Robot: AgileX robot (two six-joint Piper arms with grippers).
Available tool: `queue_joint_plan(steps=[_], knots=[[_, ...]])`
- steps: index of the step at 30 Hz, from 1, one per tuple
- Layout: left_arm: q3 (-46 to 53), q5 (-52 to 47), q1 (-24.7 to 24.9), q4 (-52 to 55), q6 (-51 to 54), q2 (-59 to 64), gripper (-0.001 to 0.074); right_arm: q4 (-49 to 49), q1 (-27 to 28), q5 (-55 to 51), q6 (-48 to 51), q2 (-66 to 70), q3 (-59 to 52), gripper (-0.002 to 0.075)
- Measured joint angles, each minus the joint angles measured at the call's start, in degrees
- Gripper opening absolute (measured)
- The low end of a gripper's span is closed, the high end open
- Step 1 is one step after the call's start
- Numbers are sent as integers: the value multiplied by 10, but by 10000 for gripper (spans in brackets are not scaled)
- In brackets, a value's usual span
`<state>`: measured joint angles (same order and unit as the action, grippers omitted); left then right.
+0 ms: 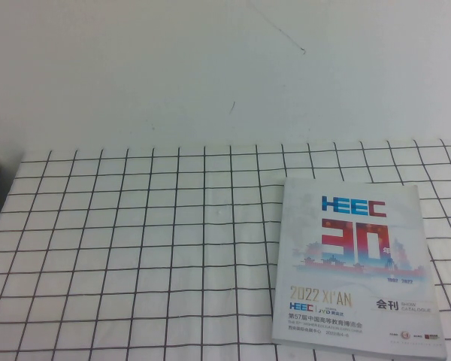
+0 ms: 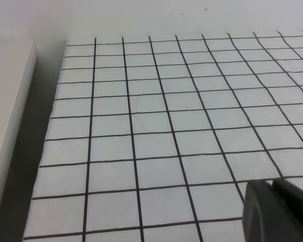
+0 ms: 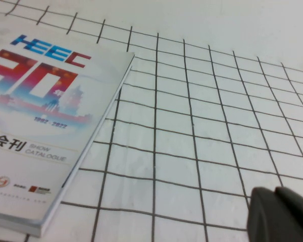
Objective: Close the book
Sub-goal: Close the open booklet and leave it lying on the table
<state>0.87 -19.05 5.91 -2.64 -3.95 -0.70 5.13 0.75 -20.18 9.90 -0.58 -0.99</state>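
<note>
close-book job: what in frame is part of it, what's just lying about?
Job:
- book, already shut, cover up, on the robot's right side of the cloth
- right tool, over the cloth beside the book
- left tool, over the cloth, no book in its view

Lying about:
- checked cloth
- white ledge off the cloth's left edge

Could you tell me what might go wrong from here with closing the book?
1. The book already lies shut, cover up, on the checked cloth. A further closing push might only slide it or ruck the cloth.
2. Neither arm shows in the high view. The left gripper hangs over bare cloth and the right gripper beside the book, so a reach could clip the book's edge.
</note>
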Motion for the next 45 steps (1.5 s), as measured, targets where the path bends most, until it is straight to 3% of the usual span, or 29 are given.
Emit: queue_joint_plan(steps=[45], knots=[[0,0,0,0,-1,0,-3,-8,17,-1,-21,-1,0,-3]])
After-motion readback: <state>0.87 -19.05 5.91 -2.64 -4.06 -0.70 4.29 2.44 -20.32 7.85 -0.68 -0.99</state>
